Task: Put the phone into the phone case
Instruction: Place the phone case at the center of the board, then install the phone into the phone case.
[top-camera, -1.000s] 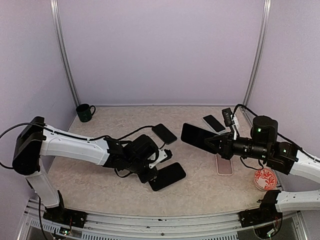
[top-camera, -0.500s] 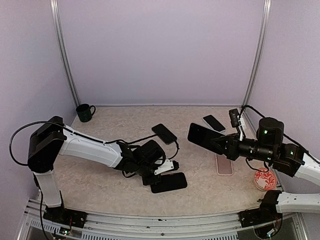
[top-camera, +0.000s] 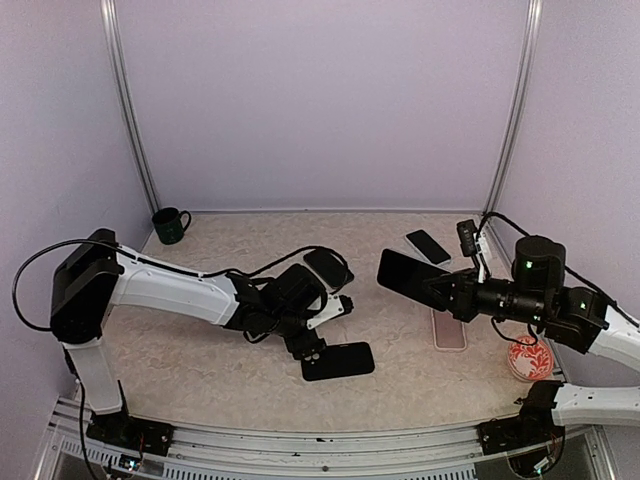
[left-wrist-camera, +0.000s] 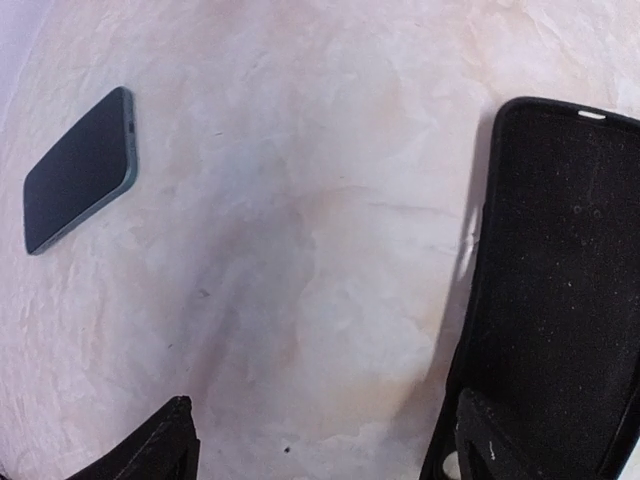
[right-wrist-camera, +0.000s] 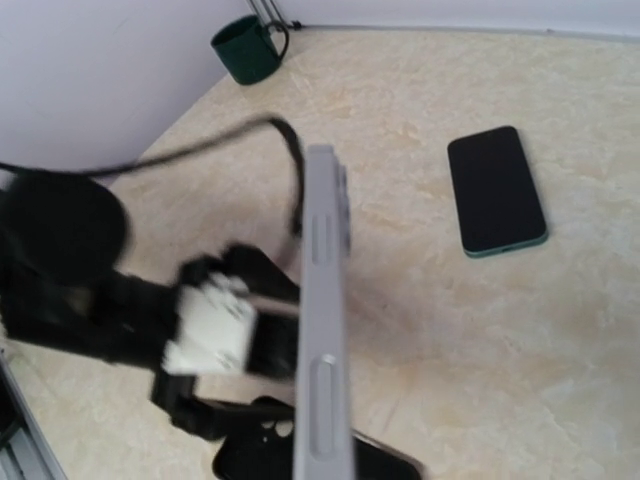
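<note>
- Left gripper (top-camera: 311, 348): jaws spread wide and holding nothing. It sits low over the table, with one finger (left-wrist-camera: 495, 450) at the left end of the phone case; whether it touches cannot be told.
- Right gripper (top-camera: 440, 290): clenched on the phone, which it holds clear of the table at right of centre.
- Phone (top-camera: 408, 272): thin slab with a dark glossy face and a pale grey edge bearing side buttons. It is in the air, well apart from the case.
- Phone case (top-camera: 337, 360): black and matte, with rounded corners and a finely speckled inner face. It lies flat, open side up, near centre.
- Table (top-camera: 400, 380): beige, marbled, faintly wrinkled surface.
- Second phone (top-camera: 335, 268): dark screen and teal rim, lying flat beyond the left arm.
- Mug (top-camera: 170, 225): dark green with a handle, in the far left corner.
</note>
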